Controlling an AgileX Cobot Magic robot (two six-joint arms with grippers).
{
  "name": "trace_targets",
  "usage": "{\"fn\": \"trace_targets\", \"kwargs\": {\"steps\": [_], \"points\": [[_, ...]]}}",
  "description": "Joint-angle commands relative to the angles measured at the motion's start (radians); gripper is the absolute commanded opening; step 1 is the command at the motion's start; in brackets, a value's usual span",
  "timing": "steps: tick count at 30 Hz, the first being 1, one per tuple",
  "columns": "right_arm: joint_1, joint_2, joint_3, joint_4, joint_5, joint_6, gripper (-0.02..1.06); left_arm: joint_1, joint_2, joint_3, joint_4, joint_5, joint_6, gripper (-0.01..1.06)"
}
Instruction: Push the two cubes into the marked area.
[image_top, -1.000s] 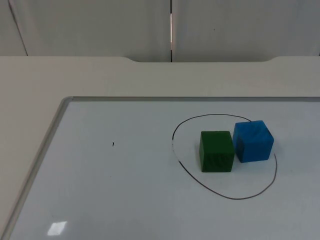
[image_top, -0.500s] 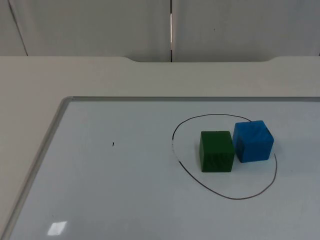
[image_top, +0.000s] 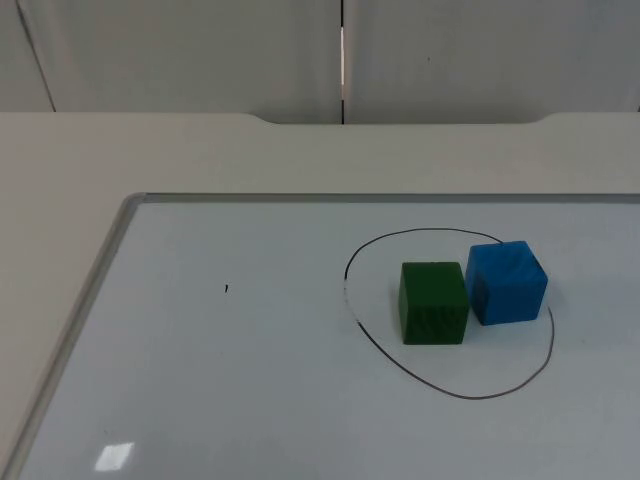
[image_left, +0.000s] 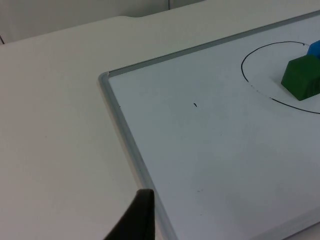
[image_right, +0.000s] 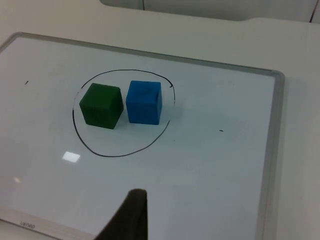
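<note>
A green cube (image_top: 433, 302) and a blue cube (image_top: 506, 282) stand side by side, a small gap between them, inside a black hand-drawn ring (image_top: 400, 357) on the whiteboard. The blue one sits close to the ring's right-hand line. In the right wrist view the green cube (image_right: 101, 105) and the blue cube (image_right: 144, 102) both lie within the ring (image_right: 107, 152). My right gripper (image_right: 131, 217) hovers over the board's near side, well back from the cubes. My left gripper (image_left: 137, 220) hangs above the board's left frame, far from the green cube (image_left: 302, 77). Both arms wait.
The whiteboard (image_top: 250, 400) lies flat on the cream table, edged by a grey frame (image_top: 100, 270). A tiny black mark (image_top: 226, 289) sits left of the ring. The grey partition wall (image_top: 200, 50) closes the table's far side.
</note>
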Motion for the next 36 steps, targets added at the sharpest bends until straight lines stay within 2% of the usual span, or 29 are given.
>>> {"fn": "trace_targets", "kwargs": {"steps": [1,9,21,36], "points": [[-0.003,-0.004,0.002,-0.002,-0.008,-0.002,1.05,0.001,-0.005,0.003,0.003,-0.002,0.001,1.05],[-0.007,-0.004,0.002,-0.002,-0.009,-0.002,1.05,0.001,-0.005,0.003,0.003,-0.002,0.001,1.05],[-0.168,-0.004,0.002,-0.002,-0.009,-0.002,1.05,0.001,-0.005,0.003,0.003,-0.002,0.001,1.05],[-0.168,-0.004,0.002,-0.002,-0.01,-0.002,1.05,0.001,-0.005,0.003,0.003,-0.002,0.003,1.05]]}}
